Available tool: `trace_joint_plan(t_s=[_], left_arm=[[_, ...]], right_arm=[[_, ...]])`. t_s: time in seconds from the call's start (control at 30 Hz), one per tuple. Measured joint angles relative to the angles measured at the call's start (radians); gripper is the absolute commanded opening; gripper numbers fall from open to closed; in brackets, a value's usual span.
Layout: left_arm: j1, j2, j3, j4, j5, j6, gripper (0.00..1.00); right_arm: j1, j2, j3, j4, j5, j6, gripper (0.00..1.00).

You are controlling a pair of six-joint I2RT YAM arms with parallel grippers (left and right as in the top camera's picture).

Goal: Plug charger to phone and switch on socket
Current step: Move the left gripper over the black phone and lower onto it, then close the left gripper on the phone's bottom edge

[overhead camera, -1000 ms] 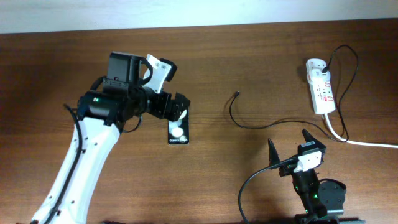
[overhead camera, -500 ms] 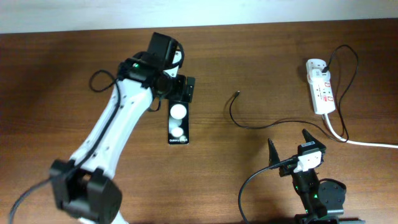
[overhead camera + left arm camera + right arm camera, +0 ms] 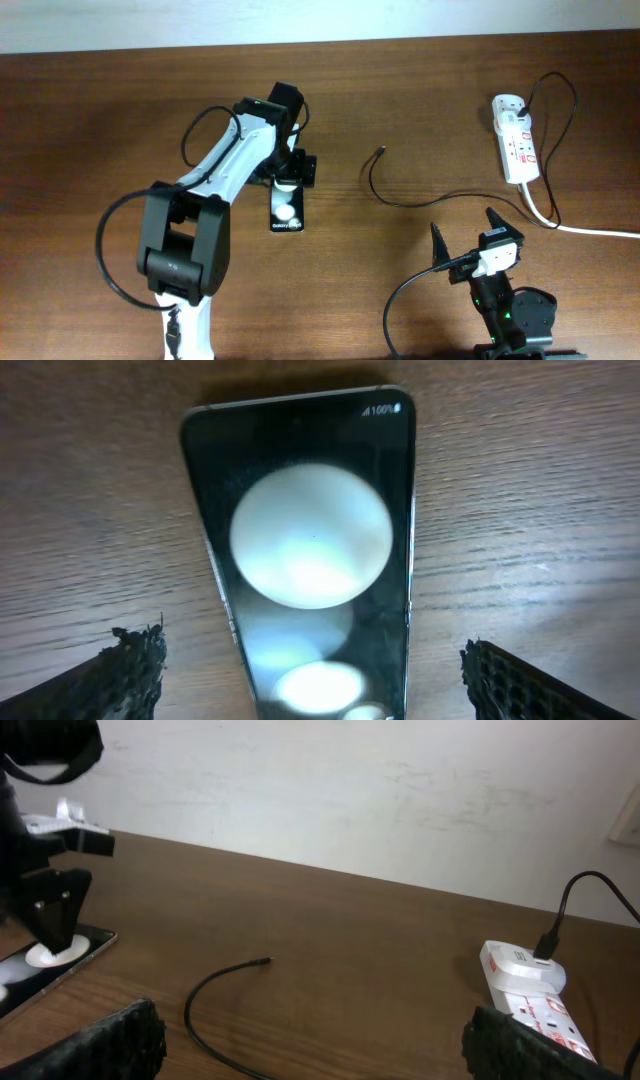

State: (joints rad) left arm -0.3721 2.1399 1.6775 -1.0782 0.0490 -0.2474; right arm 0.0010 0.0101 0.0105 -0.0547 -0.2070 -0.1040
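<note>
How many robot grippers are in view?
2: the left gripper is open above the slim black glossy smartphone; the right gripper sits open low right in the overhead view.

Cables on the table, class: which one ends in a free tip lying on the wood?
The thin black charger, its tip lying loose; the thick white cord runs from the socket off-frame.

**Both grippers open; left arm extended, right arm folded**

Left arm (image 3: pixel 225 160) reaches from its base at near left toward the far centre. Its wrist is bent over, and the left gripper (image 3: pixel 291 172) points straight down with jaws spread wide. Right arm (image 3: pixel 505 305) sits folded at near right. The right gripper (image 3: pixel 466 236) is roughly level and aimed toward the far side, jaws spread wide.
</note>
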Motion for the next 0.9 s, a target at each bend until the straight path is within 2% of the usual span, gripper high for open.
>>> trace_joint_plan(t_s=[0.4, 0.9], left_arm=[[-0.008, 0.047, 0.0, -0.005, 0.014, -0.099, 0.89], [-0.032, 0.047, 0.0, 0.008, -0.058, -0.159, 0.91]], right_arm=[[0.0, 0.0, 0.0, 0.0, 0.0, 0.0, 0.99], [0.0, 0.0, 0.0, 0.0, 0.0, 0.0, 0.99]])
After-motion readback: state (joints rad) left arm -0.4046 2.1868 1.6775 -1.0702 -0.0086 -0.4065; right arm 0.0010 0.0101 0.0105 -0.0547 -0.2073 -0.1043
